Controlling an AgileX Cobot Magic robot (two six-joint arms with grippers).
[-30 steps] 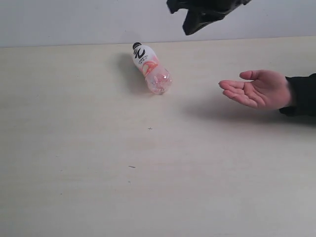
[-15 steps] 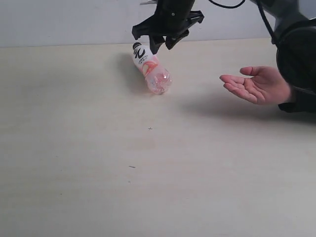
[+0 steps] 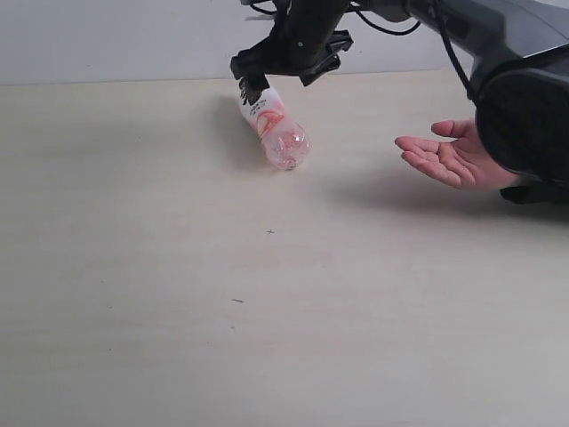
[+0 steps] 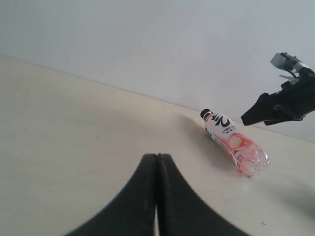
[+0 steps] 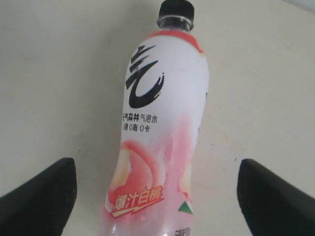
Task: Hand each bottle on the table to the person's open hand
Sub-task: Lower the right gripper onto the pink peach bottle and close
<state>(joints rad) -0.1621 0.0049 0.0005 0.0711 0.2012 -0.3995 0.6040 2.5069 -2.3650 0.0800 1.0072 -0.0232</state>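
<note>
A single pink-labelled bottle (image 3: 276,132) with a black cap lies on its side at the far middle of the table (image 3: 178,311). My right gripper (image 3: 277,78) hangs open just over its cap end. In the right wrist view the bottle (image 5: 162,128) lies between the two wide-apart fingers (image 5: 44,194), and neither touches it. The person's open hand (image 3: 449,158) rests palm up at the right, apart from the bottle. My left gripper (image 4: 156,157) is shut on nothing above the table, with the bottle (image 4: 234,140) and the right gripper (image 4: 278,105) far ahead of it.
The right arm's bulky black body (image 3: 524,107) covers the person's wrist at the right edge. A pale wall (image 3: 116,36) runs behind the table's far edge. A few tiny dark specks (image 3: 269,231) mark the tabletop.
The right gripper has come down and to the left from the top of the exterior view to the bottle's cap end, and its fingers have spread wide. Bottle and hand stayed put.
</note>
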